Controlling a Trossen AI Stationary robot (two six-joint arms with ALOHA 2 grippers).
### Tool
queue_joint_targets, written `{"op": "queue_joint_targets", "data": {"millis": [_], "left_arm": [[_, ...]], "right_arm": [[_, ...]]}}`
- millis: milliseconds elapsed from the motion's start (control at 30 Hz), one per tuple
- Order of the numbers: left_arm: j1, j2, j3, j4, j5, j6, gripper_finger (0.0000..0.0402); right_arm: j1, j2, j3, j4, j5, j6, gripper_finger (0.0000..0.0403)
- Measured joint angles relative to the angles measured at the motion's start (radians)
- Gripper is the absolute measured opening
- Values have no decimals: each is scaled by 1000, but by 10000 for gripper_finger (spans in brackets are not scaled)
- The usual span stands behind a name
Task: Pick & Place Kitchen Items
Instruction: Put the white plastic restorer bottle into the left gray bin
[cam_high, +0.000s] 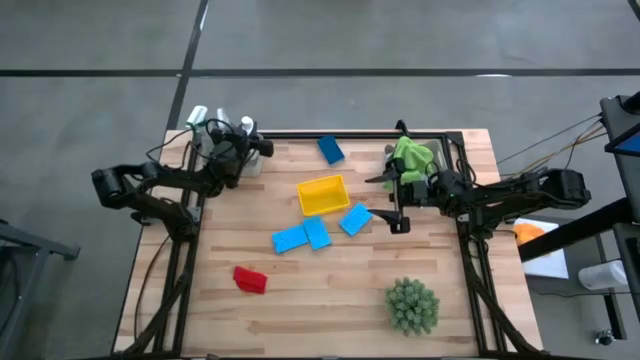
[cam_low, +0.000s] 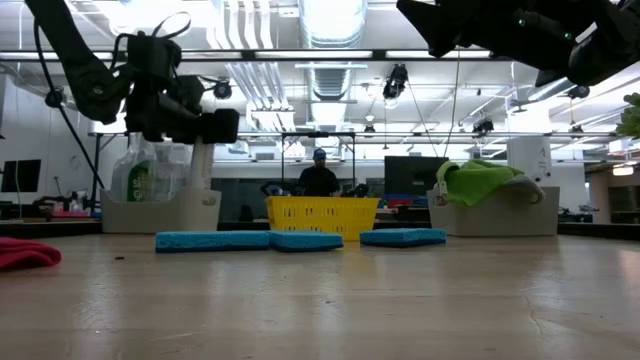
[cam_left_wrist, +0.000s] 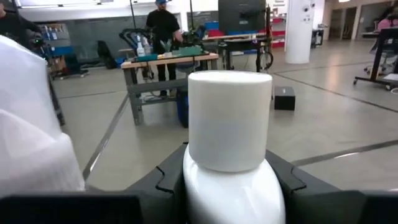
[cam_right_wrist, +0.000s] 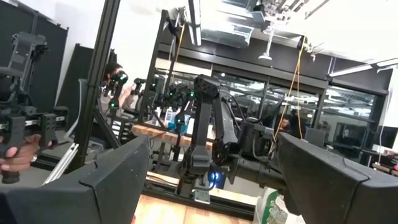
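Note:
My left gripper (cam_high: 252, 150) is at the table's far left corner, over a white bin (cam_low: 160, 211) that holds a clear spray bottle (cam_low: 135, 172). It is shut on a small white bottle (cam_left_wrist: 230, 124). My right gripper (cam_high: 393, 201) hangs open and empty above the table, right of the yellow tray (cam_high: 323, 194) and near a green cloth (cam_high: 412, 155) that lies in a bin at the far right. Several blue sponges (cam_high: 303, 236) lie flat on the table. A red cloth (cam_high: 250, 279) lies near the front left. My left gripper pinches the white bottle between its two fingers (cam_left_wrist: 166, 180), on the rounded shoulder (cam_left_wrist: 231, 190) just under the cap. The fingers reach in level, one on either side. The bottle stands upright; the bin's wall hides its lower end (cam_low: 203, 180).
A round spiky green plant (cam_high: 412, 306) stands near the front right. One blue sponge (cam_high: 331, 150) lies at the far edge, another (cam_high: 355, 218) right of the tray. A person stands in the room beyond the table. Bare wood shows along the near edge (cam_high: 330, 330).

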Motion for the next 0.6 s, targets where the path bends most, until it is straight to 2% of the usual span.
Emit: {"op": "queue_joint_targets", "data": {"millis": [133, 333, 600], "left_arm": [[0, 0, 0, -55, 3, -44, 129], [0, 0, 0, -139, 5, -121, 162], [-3, -10, 0, -134, 107, -132, 207]], "right_arm": [[0, 0, 0, -1, 0, 0, 343], [0, 0, 0, -1, 0, 1, 343], [0, 0, 0, -1, 0, 3, 343]]}}
